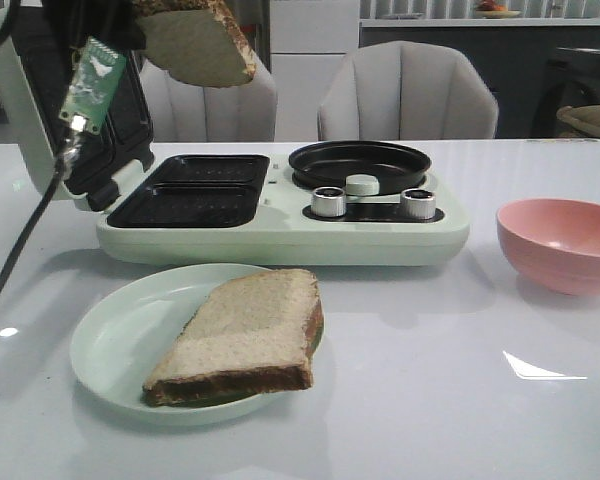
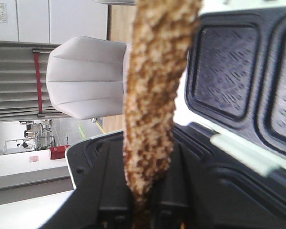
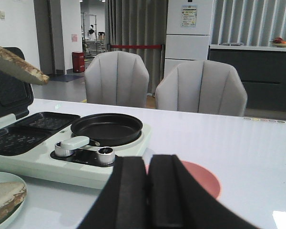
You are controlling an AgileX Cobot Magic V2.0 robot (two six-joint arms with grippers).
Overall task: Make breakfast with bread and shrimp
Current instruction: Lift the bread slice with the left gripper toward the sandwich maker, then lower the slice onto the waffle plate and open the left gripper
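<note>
Front view: one slice of bread [image 1: 195, 40] hangs high in the air above the open lid [image 1: 65, 110] of the breakfast maker [image 1: 280, 235], carried by the left claw, which is itself partly out of the frame there. In the left wrist view that held slice [image 2: 155, 95] runs edge-on up from between the left claw [image 2: 143, 217] fingers, which are closed on its lower end; just past it lie the dark ridged grill plates [image 2: 224, 71] of the base. The second slice of bread [image 1: 245, 335] lies flat on a pale green plate [image 1: 105, 345] on the white tabletop [image 1: 430, 400], below the left claw and nearer the camera than the breakfast maker. No shrimp can be made out in any view.

The right claw [image 3: 148, 191] is well above the tabletop with its two black fingers pressed together and nothing between them. Directly beyond its fingertips sits a pink bowl [image 3: 200, 179], and farther on to one side the round black pan [image 3: 107, 128] and the two knobs [image 3: 106, 155] of the breakfast maker.
</note>
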